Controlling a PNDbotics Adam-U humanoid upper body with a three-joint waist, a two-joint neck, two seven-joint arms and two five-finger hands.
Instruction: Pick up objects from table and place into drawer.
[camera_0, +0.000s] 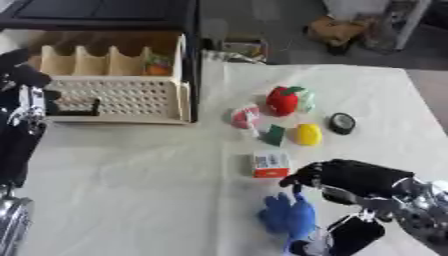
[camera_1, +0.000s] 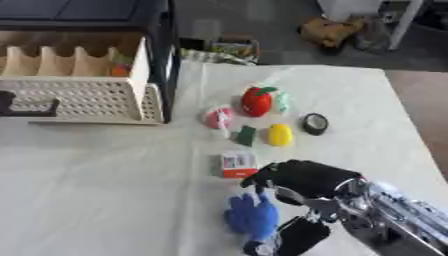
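The cream drawer (camera_0: 118, 97) stands pulled out of a black cabinet at the upper left, with an orange and green thing (camera_0: 157, 66) in its back corner. On the white table lie a red strawberry-like toy (camera_0: 284, 100), a pink packet (camera_0: 246, 117), a small green piece (camera_0: 275, 135), a yellow lemon shape (camera_0: 307, 134), a black round thing (camera_0: 341, 123), a white and orange box (camera_0: 271, 164) and a blue glove-shaped toy (camera_0: 289, 216). My right hand (camera_0: 354, 177) hovers just right of the box and over the blue toy, fingers loosely bent downward, holding nothing. My left hand (camera_0: 24, 80) shows at the left edge beside the drawer.
The drawer's black handle (camera_1: 26, 109) faces the table's near side. A black shape (camera_0: 354, 234) sits below my right hand; what it is I cannot make out. Clutter lies on the floor beyond the table's far edge. Bare cloth spreads across the left and middle.
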